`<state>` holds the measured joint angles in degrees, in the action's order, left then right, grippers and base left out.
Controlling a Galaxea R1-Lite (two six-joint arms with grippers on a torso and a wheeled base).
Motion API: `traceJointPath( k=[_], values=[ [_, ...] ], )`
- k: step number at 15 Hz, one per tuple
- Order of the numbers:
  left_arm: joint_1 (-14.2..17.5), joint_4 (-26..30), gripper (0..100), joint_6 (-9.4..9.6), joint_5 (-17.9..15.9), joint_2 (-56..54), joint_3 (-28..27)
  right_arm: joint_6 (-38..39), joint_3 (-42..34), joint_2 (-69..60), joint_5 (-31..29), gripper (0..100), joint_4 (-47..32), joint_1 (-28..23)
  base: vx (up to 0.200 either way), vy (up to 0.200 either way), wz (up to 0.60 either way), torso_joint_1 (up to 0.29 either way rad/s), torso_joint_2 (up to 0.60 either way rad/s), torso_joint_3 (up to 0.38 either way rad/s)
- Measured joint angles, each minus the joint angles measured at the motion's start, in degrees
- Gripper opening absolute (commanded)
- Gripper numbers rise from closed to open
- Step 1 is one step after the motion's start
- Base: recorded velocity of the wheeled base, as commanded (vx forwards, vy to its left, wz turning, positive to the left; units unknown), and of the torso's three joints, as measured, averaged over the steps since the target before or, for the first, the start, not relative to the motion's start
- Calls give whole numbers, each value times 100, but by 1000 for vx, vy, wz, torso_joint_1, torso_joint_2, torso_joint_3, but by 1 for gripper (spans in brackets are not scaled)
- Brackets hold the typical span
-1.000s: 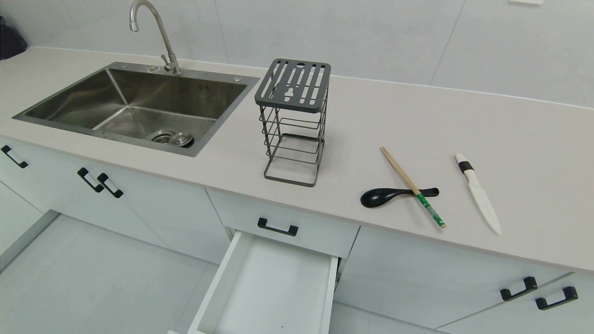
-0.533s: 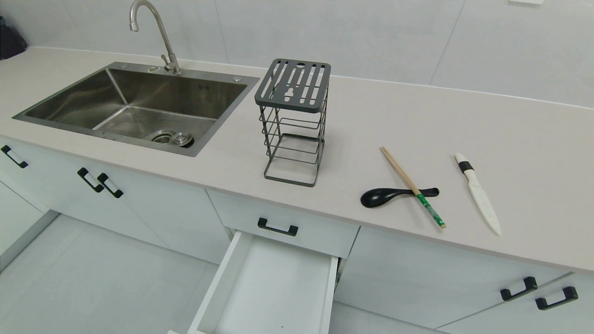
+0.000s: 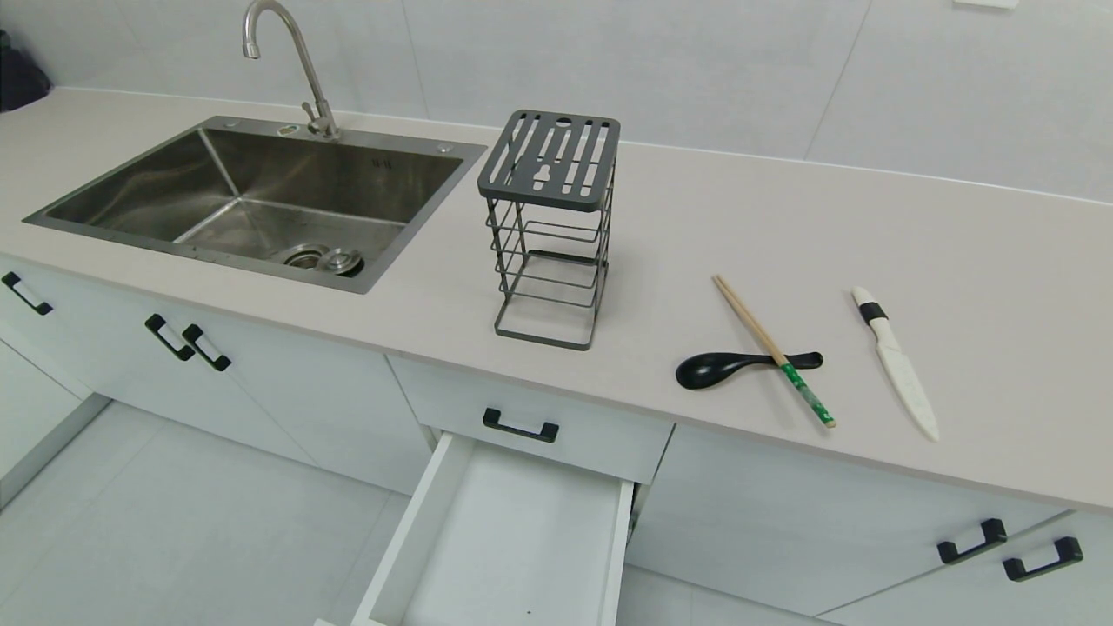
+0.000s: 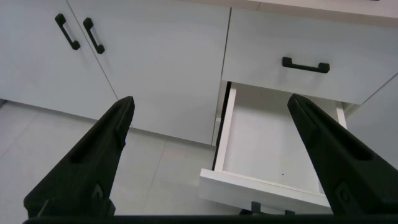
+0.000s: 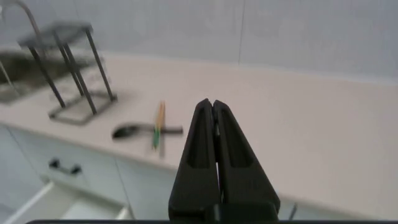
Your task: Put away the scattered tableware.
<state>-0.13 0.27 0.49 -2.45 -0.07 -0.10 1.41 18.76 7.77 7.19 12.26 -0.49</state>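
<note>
Left wrist view: left tool (image 4: 211, 101) wide apart facing drawer (image 4: 267, 143); right wrist view: right tool (image 5: 214, 104) pressed together.

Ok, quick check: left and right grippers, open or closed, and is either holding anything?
Left gripper: open wide, holding nothing.
Right gripper: closed, holding nothing.

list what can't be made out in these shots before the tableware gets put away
Head view: near end of the open drawer cut off by the bottom edge.
Head view: mid-handle of the black spoon hidden under the chopsticks.
Right wrist view: spoon and chopsticks blurred; the shut right tool covers counter beside them.
Left wrist view: the open left tool hides the drawer's front corner.
</note>
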Motion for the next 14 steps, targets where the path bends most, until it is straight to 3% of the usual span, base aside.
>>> traceJointPath(
  k=[3, 7, 8, 14],
  values=[
    [2, 0, 100, 2, -1, 0, 0, 4, 69, 130, 451, 0, -839, -4, 0, 0, 0, 0, 0, 0],
    [-5, 0, 100, 0, -1, 0, 0, -99, 166, 417, 1015, 0, -937, 13, 0, 0, 0, 0, 0, 0],
    [-5, 0, 100, 0, -1, 0, 0, -171, 183, 573, 1193, 100, -967, 30, 0, 0, 0, 0, 0, 0],
    [0, 0, 100, -2, -1, 0, 0, -274, 389, 1307, 1341, 100, -802, 38, 0, 0, 0, 0, 0, 0]
  ],
)
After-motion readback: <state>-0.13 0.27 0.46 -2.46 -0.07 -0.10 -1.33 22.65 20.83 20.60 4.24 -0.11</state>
